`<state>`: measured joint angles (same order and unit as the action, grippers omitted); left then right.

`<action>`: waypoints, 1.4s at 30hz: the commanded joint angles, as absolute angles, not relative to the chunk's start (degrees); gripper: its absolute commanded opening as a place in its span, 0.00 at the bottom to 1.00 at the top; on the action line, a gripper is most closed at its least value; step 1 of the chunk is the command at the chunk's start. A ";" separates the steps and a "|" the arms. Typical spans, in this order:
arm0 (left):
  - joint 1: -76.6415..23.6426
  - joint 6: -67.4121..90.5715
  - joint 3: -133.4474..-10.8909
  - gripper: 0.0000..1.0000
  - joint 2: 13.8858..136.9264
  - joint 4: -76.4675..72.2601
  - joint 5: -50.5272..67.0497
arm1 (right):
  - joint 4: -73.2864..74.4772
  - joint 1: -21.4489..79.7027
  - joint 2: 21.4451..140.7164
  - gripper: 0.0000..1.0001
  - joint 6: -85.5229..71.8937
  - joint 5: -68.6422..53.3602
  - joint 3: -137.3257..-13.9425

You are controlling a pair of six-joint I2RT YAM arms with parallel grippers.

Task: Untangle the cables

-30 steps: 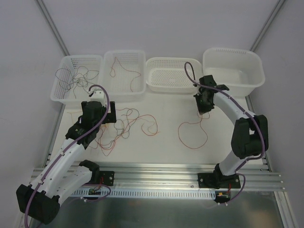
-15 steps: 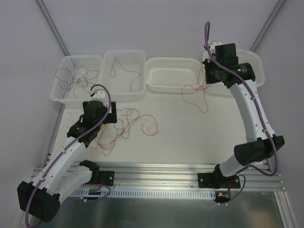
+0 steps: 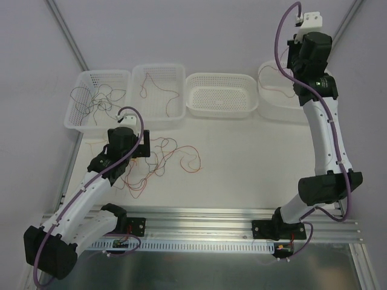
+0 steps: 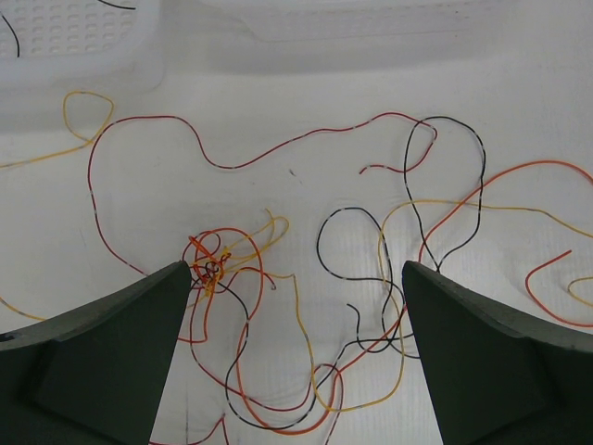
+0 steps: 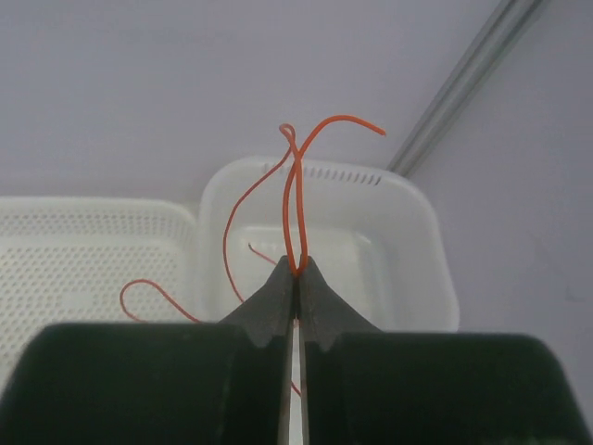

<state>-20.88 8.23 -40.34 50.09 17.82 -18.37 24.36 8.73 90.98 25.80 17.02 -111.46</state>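
Observation:
A tangle of thin cables (image 3: 160, 158) in dark grey, dark red, orange-yellow and bright red lies on the table left of centre. Its tight knot (image 4: 215, 269) shows in the left wrist view. My left gripper (image 4: 295, 273) hangs open just above the tangle, with loose strands on the table between its fingers (image 4: 111, 352), and holds nothing. My right gripper (image 5: 296, 269) is raised high at the back right (image 3: 297, 57). It is shut on a folded loop of one bright red cable (image 5: 296, 185), which dangles over the deep white basket (image 5: 422, 241).
Four white baskets line the back of the table. The far-left one (image 3: 72, 118) holds several dark cables. The second (image 3: 158, 66) holds a red one. The perforated third (image 3: 221, 77) and the deep fourth (image 3: 266, 103) follow. Metal rails run along the sides and near edge.
My right arm has risen from the table's middle and swung back over the far-right basket, lifting the red cable off the table. The left arm has barely shifted.

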 commanded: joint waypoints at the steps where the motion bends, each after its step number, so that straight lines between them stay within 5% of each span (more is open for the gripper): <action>1: -20.13 7.73 -40.08 0.99 51.06 16.35 -18.28 | 8.20 5.81 94.47 0.01 30.48 20.83 -113.80; 17: -20.13 6.51 -40.78 0.99 56.51 16.44 -14.51 | 2.20 -2.46 116.71 0.04 31.91 23.02 -116.29; 19: -20.13 6.50 -40.78 0.99 56.69 16.43 -14.33 | 2.37 -2.55 118.20 0.27 31.64 25.48 -116.19; 20: -20.13 6.50 -40.78 0.99 56.69 16.44 -14.07 | 2.81 -2.46 118.39 0.55 31.64 25.92 -116.19; 21: -20.13 6.50 -40.87 0.99 56.60 16.35 -13.89 | 4.03 -2.46 118.30 0.66 31.55 26.36 -116.28; 24: -20.13 6.50 -40.78 0.99 55.99 16.35 -13.45 | 7.54 -2.11 116.03 0.85 30.06 25.67 -116.46; 27: -20.13 6.59 -40.78 0.99 55.02 16.44 -12.22 | 12.02 -0.71 111.11 0.93 28.65 23.83 -115.32; 35: -20.13 7.03 -40.69 0.99 53.17 16.61 -9.67 | 30.22 8.43 97.22 0.95 22.16 17.32 -105.23; 42: -20.13 9.93 -41.22 0.99 53.09 17.58 -9.49 | 37.89 22.56 88.25 0.91 11.10 -3.73 -88.90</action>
<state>-20.86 8.19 -40.34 53.95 17.87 -10.61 31.33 19.03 89.65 18.85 8.88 -95.35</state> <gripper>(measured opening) 0.992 0.912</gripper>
